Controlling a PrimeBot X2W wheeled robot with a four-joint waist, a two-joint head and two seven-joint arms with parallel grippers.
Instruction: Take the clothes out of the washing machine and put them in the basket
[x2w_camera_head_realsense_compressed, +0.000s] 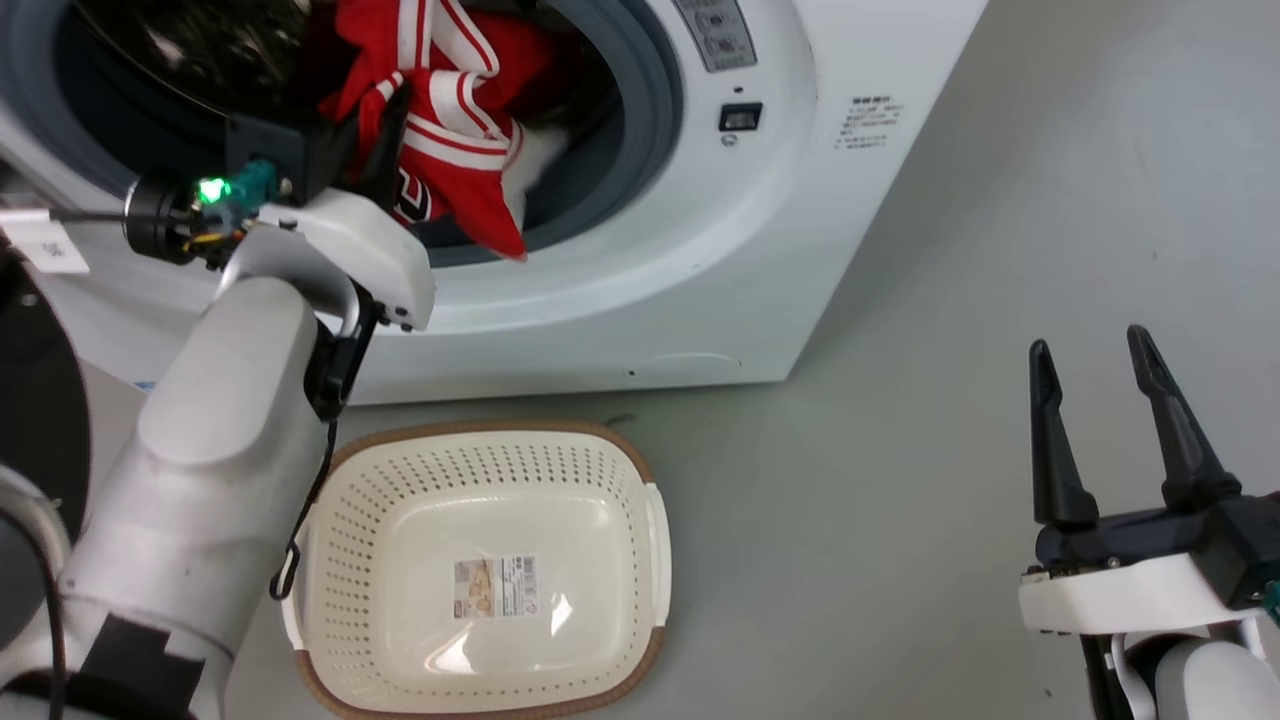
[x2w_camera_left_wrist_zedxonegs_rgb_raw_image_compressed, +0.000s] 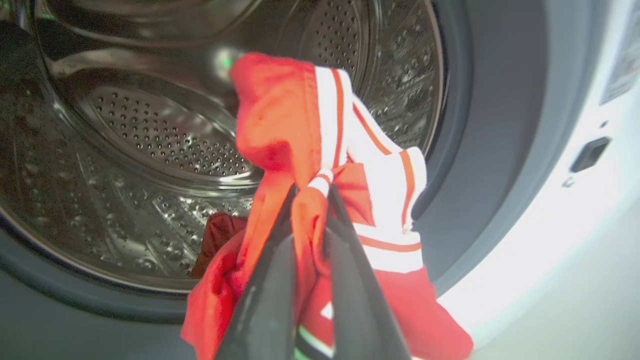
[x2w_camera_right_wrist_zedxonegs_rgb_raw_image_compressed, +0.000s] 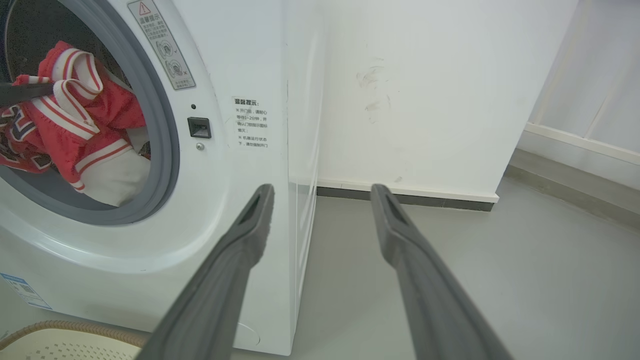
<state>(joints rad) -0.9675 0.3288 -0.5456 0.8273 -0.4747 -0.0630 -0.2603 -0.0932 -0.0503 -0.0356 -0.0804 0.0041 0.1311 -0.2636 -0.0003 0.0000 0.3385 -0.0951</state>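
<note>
Left gripper (x2w_camera_left_wrist_zedxonegs_rgb_raw_image_compressed: 314, 196) is pinched tight on a fold of the red clothes (x2w_camera_left_wrist_zedxonegs_rgb_raw_image_compressed: 285, 115), which hang at the mouth of the washing machine (x2w_camera_head_realsense_compressed: 700, 250), partly over its grey rim. I'd say the basket (x2w_camera_head_realsense_compressed: 500, 428) sits on the floor right under the opening so the drop is short. Right gripper (x2w_camera_head_realsense_compressed: 1090, 345) is spread wide, holding nothing, parked aside out of the way.

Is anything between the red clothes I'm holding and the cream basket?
Nothing visible blocks it. The red white-striped jerseys, pinched by the left gripper, hang at the washer's grey rubber port rim; the cream perforated plastic basket sits empty on the floor below.
</note>
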